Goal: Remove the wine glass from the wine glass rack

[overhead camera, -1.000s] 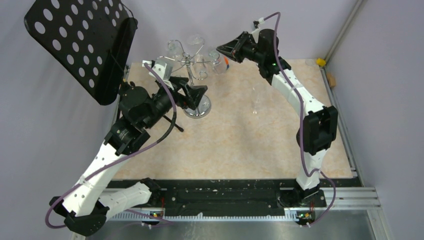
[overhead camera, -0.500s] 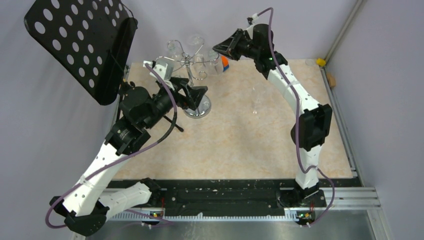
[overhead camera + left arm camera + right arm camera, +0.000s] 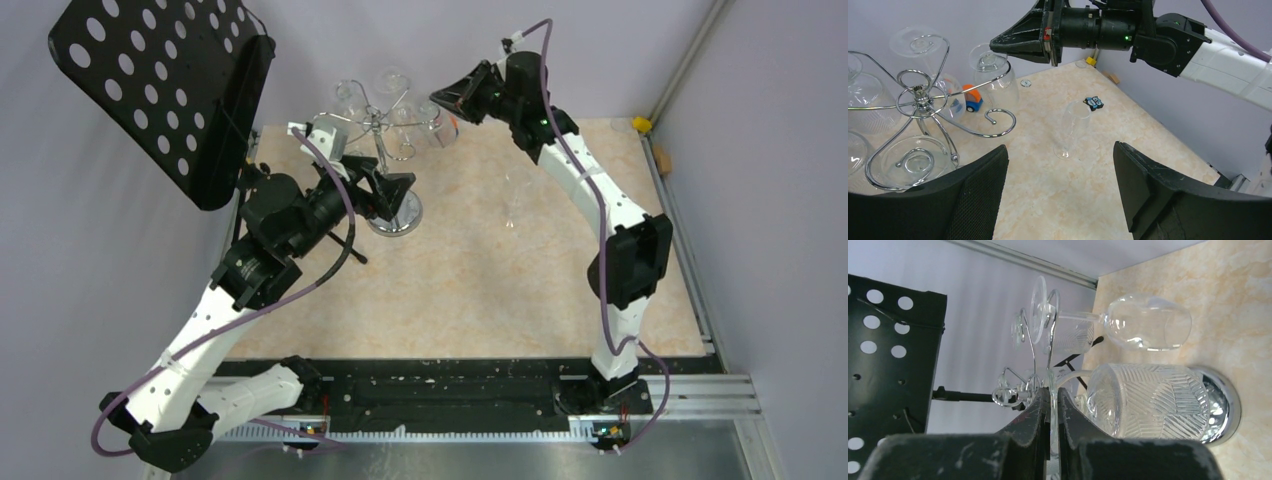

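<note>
Your right gripper (image 3: 1050, 395) is up at the far side of the table (image 3: 480, 290), on the right of the wine glass rack (image 3: 923, 97). Its two fingers are squeezed almost together. The thin flat foot of the wine glass (image 3: 993, 82) is pinched between them. The wine glass hangs upside down from a curly wire arm on the right side of the rack, so it is not off the rack yet. It has a zigzag pattern on its bowl. Other glasses (image 3: 915, 160) hang from the rack's other arms.

Your left gripper (image 3: 1060, 150) is high up, beside the rack on its near side. Its fingers are spread wide and hold nothing.

A tall glass (image 3: 1072, 127) stands alone on the table, to the right of the rack and apart from it. A small orange and blue toy car (image 3: 972, 98) sits behind the rack. The black music stand (image 3: 150, 90) with holes is at the far left.
</note>
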